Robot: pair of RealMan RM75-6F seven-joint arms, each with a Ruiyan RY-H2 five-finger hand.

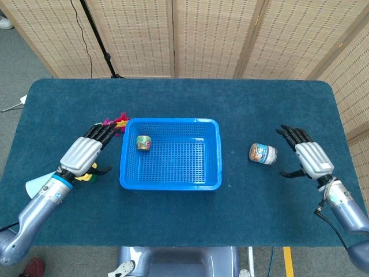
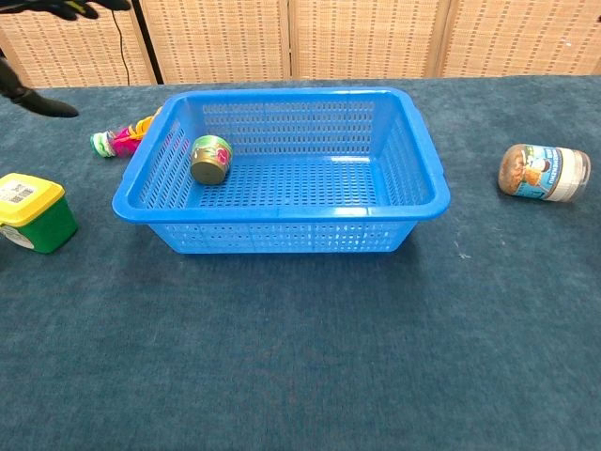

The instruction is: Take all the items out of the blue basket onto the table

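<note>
One small tin (image 2: pixel 210 159) remains in the blue basket (image 1: pixel 170 180); jar (image 2: pixel 544 173) lies on the counter (image 1: pixel 259 219). Head view alone shows both hands whole: left hand (image 1: pixel 86 152) and right hand (image 1: pixel 308 158) spread, empty.

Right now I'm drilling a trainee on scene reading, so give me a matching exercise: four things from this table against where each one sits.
Things:
1. small can
2. jar
3. yellow box
4. feathered toy

Places:
A. lying on its side, right of the blue basket
B. behind the basket's left corner
C. inside the basket
D. on the cloth, left of the basket

Pairs: 1-C, 2-A, 3-D, 4-B
</note>
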